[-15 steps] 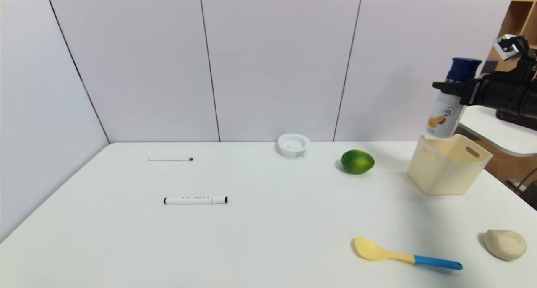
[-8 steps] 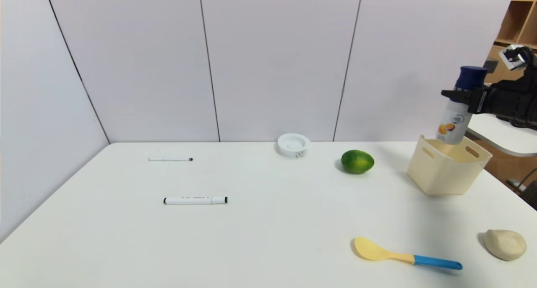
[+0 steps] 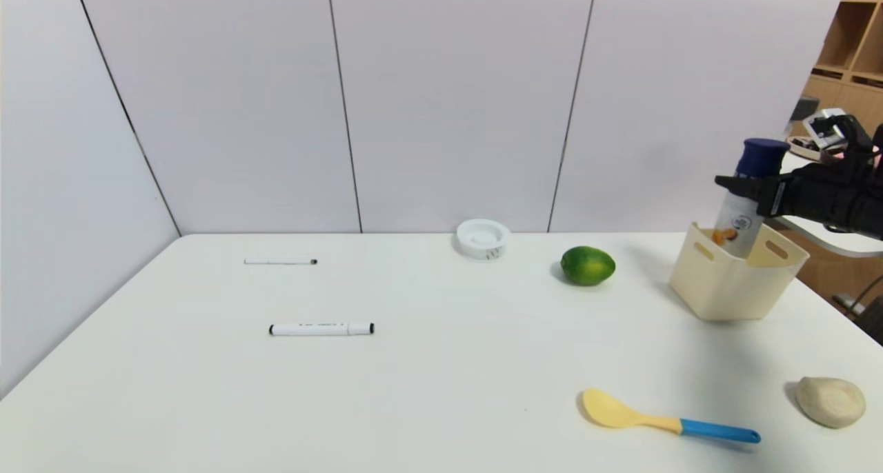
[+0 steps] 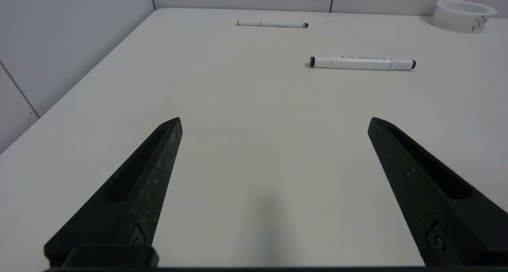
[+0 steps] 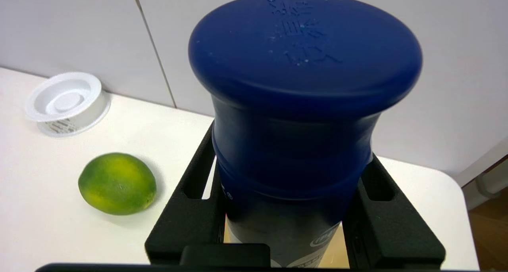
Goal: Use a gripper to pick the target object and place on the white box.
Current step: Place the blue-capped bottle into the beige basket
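"Start big: what does the table [image 3: 448,397] give us?"

"The white box [image 3: 731,294], at three o'clock in the head view, near the table's edge. A hard shove from the bottle could slide or tip it."

"And the bottle [image 3: 738,221]?"

"Its lower end is inside the box's mouth, with the dark cap above the rim. It leans, cap towards one o'clock, base towards seven. I can't tell whether it touches the floor or a wall."

"So what goes wrong?"

"Let go at that slant, it could drop onto its base corner, topple against a wall and, being tall, pull the box over. Lowered further without straightening, it may snag the rim."

"How's the right gripper [image 5: 293,141]?"

"Reaching in from the bottle's three o'clock side, closed firmly round its upper part, spread only by its width. Opening too quickly might knock the bottle; pulling away before both sides clear could drag it."

"The left gripper [image 4: 274,123]?"

"Parked over the table, wide open, holding nothing."

"And the lime [image 3: 588,265]?"

"At nine o'clock from the box, well apart; only a toppled box might reach it."
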Available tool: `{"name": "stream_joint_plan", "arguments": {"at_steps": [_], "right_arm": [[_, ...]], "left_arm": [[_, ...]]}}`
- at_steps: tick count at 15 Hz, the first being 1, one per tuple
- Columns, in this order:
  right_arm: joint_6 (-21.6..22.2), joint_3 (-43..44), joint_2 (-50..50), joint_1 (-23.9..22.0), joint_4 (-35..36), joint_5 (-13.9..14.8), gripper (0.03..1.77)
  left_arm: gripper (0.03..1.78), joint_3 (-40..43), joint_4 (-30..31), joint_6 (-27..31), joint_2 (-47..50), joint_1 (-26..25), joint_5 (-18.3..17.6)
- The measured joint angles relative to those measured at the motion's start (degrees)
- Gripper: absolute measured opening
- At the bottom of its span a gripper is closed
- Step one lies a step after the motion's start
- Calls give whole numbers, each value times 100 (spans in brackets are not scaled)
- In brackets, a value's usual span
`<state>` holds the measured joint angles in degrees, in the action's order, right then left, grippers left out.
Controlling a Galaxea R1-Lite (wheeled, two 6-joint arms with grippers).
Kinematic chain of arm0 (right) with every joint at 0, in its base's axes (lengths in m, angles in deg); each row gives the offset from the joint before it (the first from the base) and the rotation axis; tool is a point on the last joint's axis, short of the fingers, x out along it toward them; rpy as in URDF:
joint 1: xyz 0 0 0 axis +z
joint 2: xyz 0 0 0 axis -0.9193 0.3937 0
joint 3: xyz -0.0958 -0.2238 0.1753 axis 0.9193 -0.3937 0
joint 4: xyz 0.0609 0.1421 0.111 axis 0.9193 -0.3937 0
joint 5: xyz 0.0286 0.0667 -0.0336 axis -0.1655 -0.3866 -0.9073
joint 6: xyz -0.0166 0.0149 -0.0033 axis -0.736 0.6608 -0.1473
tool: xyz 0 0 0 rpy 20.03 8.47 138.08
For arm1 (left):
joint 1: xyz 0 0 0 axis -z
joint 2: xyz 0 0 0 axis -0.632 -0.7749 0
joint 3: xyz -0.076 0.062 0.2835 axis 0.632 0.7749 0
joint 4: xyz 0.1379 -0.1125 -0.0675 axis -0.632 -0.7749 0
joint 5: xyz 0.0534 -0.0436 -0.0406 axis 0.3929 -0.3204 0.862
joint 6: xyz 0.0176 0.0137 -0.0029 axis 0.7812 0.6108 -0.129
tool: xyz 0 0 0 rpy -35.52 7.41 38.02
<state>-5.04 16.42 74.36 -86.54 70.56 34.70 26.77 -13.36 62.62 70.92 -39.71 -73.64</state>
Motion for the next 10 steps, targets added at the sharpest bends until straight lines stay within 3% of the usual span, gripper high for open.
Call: {"name": "stream_joint_plan", "arguments": {"at_steps": [10], "right_arm": [[-69, -49, 407, -6, 317, -2, 78]], "left_arm": [[169, 0, 0, 0, 0, 0, 2]]}}
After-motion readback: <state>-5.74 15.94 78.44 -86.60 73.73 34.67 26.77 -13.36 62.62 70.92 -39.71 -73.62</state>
